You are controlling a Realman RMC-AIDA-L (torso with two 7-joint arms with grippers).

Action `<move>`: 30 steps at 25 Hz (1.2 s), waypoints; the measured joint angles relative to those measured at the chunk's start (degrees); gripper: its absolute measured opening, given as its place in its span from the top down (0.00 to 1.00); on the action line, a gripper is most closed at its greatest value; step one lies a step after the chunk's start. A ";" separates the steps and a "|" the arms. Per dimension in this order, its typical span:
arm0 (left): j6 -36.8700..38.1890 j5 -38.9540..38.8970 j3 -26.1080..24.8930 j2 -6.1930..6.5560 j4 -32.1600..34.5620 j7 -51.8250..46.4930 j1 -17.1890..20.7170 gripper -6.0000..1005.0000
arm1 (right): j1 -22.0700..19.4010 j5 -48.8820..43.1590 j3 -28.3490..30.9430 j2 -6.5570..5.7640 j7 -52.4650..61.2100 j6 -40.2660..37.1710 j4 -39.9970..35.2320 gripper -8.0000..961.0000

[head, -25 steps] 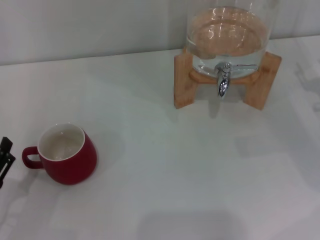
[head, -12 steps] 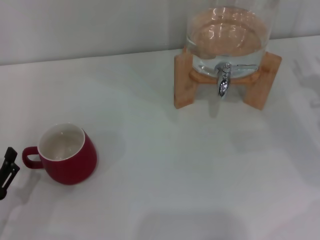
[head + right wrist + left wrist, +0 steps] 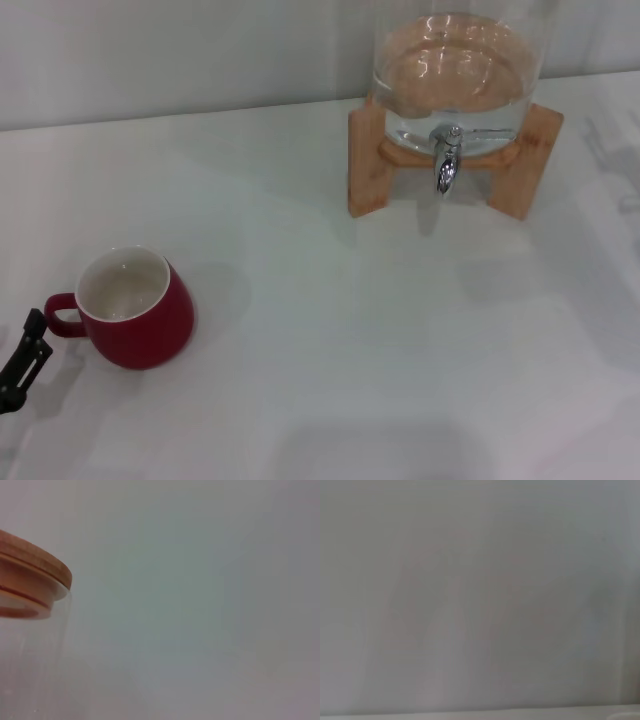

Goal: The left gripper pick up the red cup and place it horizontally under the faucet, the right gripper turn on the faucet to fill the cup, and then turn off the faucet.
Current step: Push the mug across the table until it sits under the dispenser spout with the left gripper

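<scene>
White tabletop (image 3: pixel 330 330) is filling the head view, backed by a pale wall. At its left edge only a black tip of the left tool (image 3: pixel 22 362) is showing, just beside the handle of the red cup (image 3: pixel 132 310) but apart from it; I cannot tell whether it is released or clenched. It is probably lining up on the handle side because the loop offers the easiest purchase. The right tool is not appearing in any view, though its wrist camera is looking past the wooden lid (image 3: pixel 37 567) of the glass dispenser (image 3: pixel 455 70). The cup is standing upright, squat and dark red with a white inside, apparently empty, well apart from the faucet (image 3: pixel 446 160), which is hanging chrome between the legs of the wooden stand (image 3: pixel 368 160).
</scene>
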 joint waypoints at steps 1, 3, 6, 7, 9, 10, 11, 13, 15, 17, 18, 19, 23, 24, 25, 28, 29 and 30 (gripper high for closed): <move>0.01 -0.01 0.05 -0.02 0.00 -0.07 0.00 0.11 | 0.00 0.00 0.00 0.00 0.00 0.00 0.00 0.36; 0.01 -0.02 0.20 -0.03 0.00 -0.21 0.00 0.11 | 0.00 0.00 0.00 0.04 -0.01 0.00 -0.01 0.36; 0.04 -0.04 0.51 0.00 0.00 -0.24 0.00 0.11 | 0.01 0.00 0.00 0.04 -0.01 0.01 0.00 0.36; 0.07 -0.06 0.55 0.02 0.00 -0.25 0.04 0.11 | 0.00 0.00 0.00 0.04 -0.01 0.01 0.00 0.36; 0.10 -0.07 0.60 0.03 0.00 -0.25 0.20 0.11 | 0.04 0.00 0.00 0.08 -0.01 0.01 0.00 0.36; 0.12 -0.08 0.62 0.03 -0.01 -0.26 0.33 0.11 | 0.07 0.00 0.00 0.11 -0.01 0.01 0.00 0.36; 0.15 -0.08 0.66 0.03 0.00 -0.27 0.45 0.11 | 0.12 0.00 0.00 0.14 -0.01 0.01 0.00 0.36; 0.18 -0.09 0.82 0.03 0.00 -0.28 0.63 0.11 | 0.15 0.00 0.00 0.14 -0.01 0.01 0.00 0.36; 0.20 -0.08 1.30 0.00 0.00 -0.29 0.74 0.11 | 0.20 0.00 0.00 0.14 -0.01 0.02 -0.01 0.36; 0.42 -0.13 1.78 -0.02 0.00 -0.30 0.83 0.11 | 0.20 0.00 0.00 0.14 -0.01 0.02 -0.01 0.36; 0.76 -0.17 1.95 -0.02 0.00 -0.30 0.90 0.11 | 0.20 0.00 0.00 0.13 -0.01 0.02 -0.01 0.36; 1.06 -0.21 2.02 -0.01 0.00 -0.31 0.94 0.11 | 0.20 0.00 0.00 0.13 -0.01 0.01 -0.01 0.36; 3.05 -0.49 2.03 0.05 -0.01 -0.32 1.06 0.11 | 0.17 0.00 0.00 0.19 -0.01 0.06 -0.01 0.36; 3.41 -0.53 1.99 0.05 -0.05 -0.32 1.07 0.11 | 0.12 0.00 0.00 0.20 -0.01 0.08 -0.02 0.36; 3.55 -0.56 1.91 0.05 -0.15 -0.32 1.08 0.11 | 0.05 -0.01 0.00 0.20 -0.01 0.10 -0.01 0.36; 3.65 -0.75 1.67 0.04 -0.42 -0.32 1.20 0.11 | -0.14 0.00 0.00 0.22 -0.01 0.22 -0.01 0.36; 3.66 -0.84 1.65 0.03 -0.46 -0.32 1.21 0.11 | -0.15 0.00 0.00 0.22 -0.01 0.27 -0.01 0.36; 3.67 -0.87 1.65 0.03 -0.46 -0.32 1.22 0.11 | -0.15 0.00 0.00 0.22 -0.01 0.32 -0.01 0.36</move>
